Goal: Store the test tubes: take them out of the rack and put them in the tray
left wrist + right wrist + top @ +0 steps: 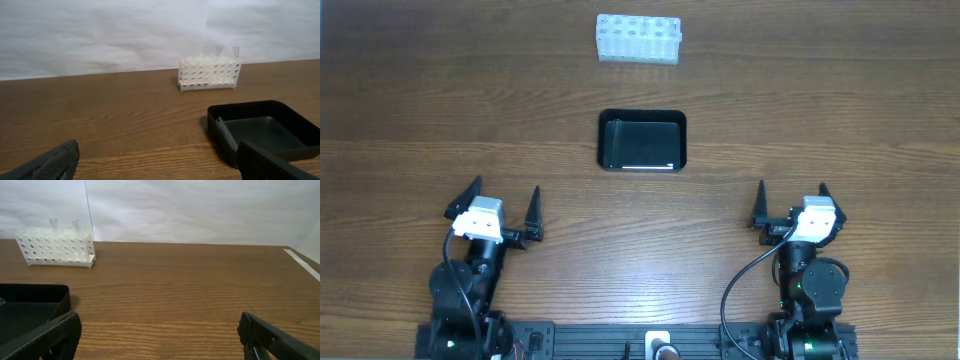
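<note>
Your top view looks straight down on the whole table (420,120) from high above, while both wrist views sit low over it, facing the far wall (100,35), and share the rack (208,74) and tray (245,105).

Lab-style test bench, wooden tabletop (420,120), white backdrop (100,35), test tube rack (637,40)

the black tray (35,294) runs off the right wrist view's edge; from overhead, what stands in the white rack (638,39) is too small to tell.
</note>
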Robot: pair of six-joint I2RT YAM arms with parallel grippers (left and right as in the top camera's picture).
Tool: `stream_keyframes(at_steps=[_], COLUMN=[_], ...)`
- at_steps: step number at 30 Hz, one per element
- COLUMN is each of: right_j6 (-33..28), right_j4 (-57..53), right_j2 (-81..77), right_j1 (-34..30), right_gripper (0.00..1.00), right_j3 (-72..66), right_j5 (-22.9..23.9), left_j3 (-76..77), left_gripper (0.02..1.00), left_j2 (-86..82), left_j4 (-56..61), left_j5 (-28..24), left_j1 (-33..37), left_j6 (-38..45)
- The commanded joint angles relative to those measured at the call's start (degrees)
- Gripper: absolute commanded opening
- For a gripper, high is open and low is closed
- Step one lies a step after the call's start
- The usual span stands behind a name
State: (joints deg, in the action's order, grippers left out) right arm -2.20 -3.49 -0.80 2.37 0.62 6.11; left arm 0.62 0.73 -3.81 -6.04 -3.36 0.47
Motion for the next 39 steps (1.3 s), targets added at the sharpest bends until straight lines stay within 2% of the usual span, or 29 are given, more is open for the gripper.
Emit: stream_keyframes(at_steps=[1, 32, 35, 39], right_j6=[-0.2, -0.1, 0.3, 0.9], right_j4=[-0.2, 1.2, 6.4, 19.1], right_j2=[0.4, -1.7, -4.8, -14.2], right_j1=[-0.3, -0.3, -0.3, 0.0], right_gripper=[0.991, 0.991, 0.991, 0.991], right_j3=[-0.3, -0.3, -0.1, 2.3], right_j5=[-0.1, -0.5, -0.7, -5.1], left_j3=[-0.3, -0.3, -0.3, -0.3], left_gripper=[1.000, 1.000, 1.000, 1.000], left_j2=[-0.3, -0.3, -0.3, -0.3], left_j4=[-0.1, -0.1, -0.1, -0.1], left_j5=[-1.0, -1.0, -1.0, -1.0], left_j1=[0.3, 0.3, 0.3, 0.3], left_j6=[0.6, 0.6, 0.6, 0.6])
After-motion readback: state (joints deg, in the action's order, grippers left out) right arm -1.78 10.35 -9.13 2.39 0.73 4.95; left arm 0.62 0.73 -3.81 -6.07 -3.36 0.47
